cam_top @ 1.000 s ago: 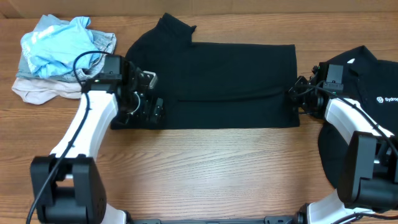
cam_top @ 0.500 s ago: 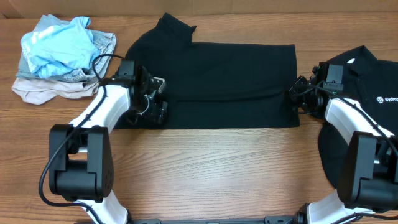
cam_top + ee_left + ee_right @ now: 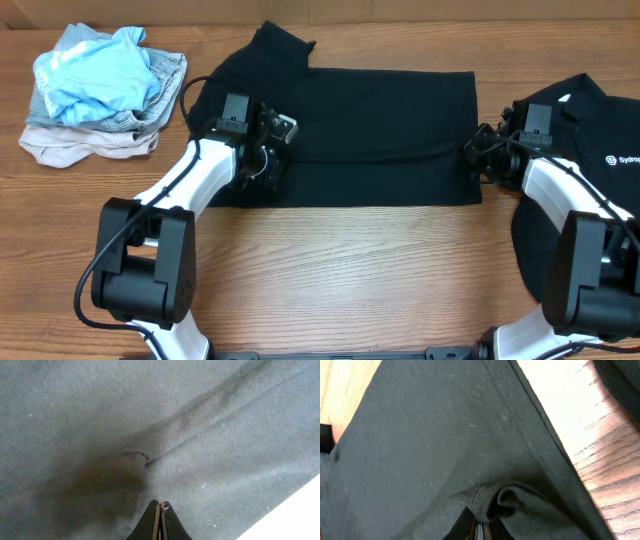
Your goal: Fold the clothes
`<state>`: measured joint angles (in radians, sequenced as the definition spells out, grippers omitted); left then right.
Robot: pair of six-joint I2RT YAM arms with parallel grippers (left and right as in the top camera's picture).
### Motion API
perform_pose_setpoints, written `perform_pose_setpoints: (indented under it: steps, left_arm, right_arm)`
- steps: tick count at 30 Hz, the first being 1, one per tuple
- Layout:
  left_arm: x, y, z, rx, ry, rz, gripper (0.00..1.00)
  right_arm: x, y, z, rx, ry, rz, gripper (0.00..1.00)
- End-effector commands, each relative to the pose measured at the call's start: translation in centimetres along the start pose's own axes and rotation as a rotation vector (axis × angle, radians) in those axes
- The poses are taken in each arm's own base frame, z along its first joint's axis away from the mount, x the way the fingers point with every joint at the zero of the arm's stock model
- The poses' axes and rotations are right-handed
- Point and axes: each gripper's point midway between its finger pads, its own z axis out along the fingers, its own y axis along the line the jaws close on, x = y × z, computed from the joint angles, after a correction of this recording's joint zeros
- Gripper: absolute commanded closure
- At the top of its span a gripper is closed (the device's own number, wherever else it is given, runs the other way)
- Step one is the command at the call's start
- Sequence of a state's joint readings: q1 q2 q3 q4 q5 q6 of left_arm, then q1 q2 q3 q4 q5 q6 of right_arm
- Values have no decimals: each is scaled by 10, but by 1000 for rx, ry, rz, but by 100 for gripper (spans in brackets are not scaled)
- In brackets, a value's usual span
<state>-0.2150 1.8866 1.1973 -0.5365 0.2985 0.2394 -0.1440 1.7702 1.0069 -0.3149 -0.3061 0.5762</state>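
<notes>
The black shirt [image 3: 380,130] lies flat at upper centre of the tabletop [image 3: 350,260]. Only our right pincer [image 3: 476,158] pinches tight on one of its ends. We should pinch the other end with our left pincer, then lift both evenly, keeping the cloth taut.

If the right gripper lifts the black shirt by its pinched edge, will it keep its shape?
Probably not: the black shirt bunches into a soft fold at the right gripper, so it should hang limp. It lies thin and flat, so it is likely light.
</notes>
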Motion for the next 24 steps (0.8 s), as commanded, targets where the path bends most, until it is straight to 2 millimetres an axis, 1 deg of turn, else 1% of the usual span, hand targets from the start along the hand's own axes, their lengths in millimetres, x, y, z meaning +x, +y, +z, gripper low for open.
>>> perform_pose_setpoints:
  steps: [1, 7, 9, 12, 15, 17, 21, 24]
  left_arm:
    - [5, -4, 16, 44, 16, -8, 96]
    - [2, 7, 39, 26, -5, -82, 96]
    - [0, 15, 43, -10, -13, -112, 96]
    - [-6, 23, 42, -51, -34, -153, 96]
    - [-16, 24, 38, -55, -57, -168, 96]
    - [-23, 24, 34, -50, -74, -176, 96]
    - [-37, 24, 27, -50, -94, -174, 96]
    - [-41, 27, 25, -63, -106, -171, 96]
  right_arm:
    - [-15, 10, -9, -14, -49, -10, 94]
    - [-14, 10, -9, -11, -46, -9, 94]
    - [-14, 9, -9, -10, -45, -12, 94]
    - [-14, 9, -9, -9, -44, -12, 94]
    - [-14, 9, -9, -9, -43, -11, 93]
    - [-14, 9, -9, -10, -44, -11, 90]
    - [-16, 7, -9, 5, -55, -11, 89]
    - [-22, 1, -10, 41, -89, -11, 90]
